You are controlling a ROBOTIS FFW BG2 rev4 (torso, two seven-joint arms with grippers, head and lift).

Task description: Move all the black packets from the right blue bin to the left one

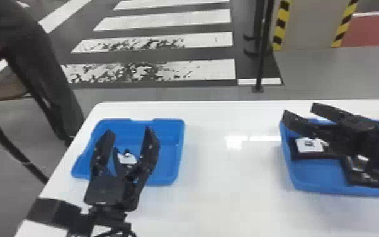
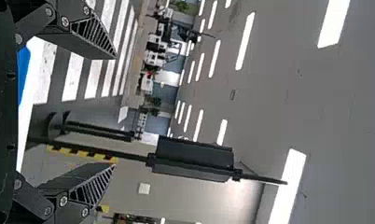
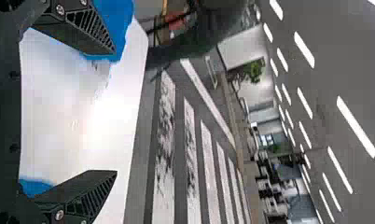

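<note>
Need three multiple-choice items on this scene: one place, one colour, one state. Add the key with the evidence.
1. Where is the packet with the flat white label, near the right gripper?
A) In the left bin
B) In the right bin
C) On the bare table

2. What colour are both bins?
A) Blue
B) Red
C) Green

3. How are the right gripper's fingers?
A) Shut on a packet
B) Pressed together
C) Spread apart

Key:
1-B: head view shows it inside the right bin, by the wall.
2-A: the right bin and left bin both show blue walls.
3-C: a wide gap shows between them in the right wrist view.
</note>
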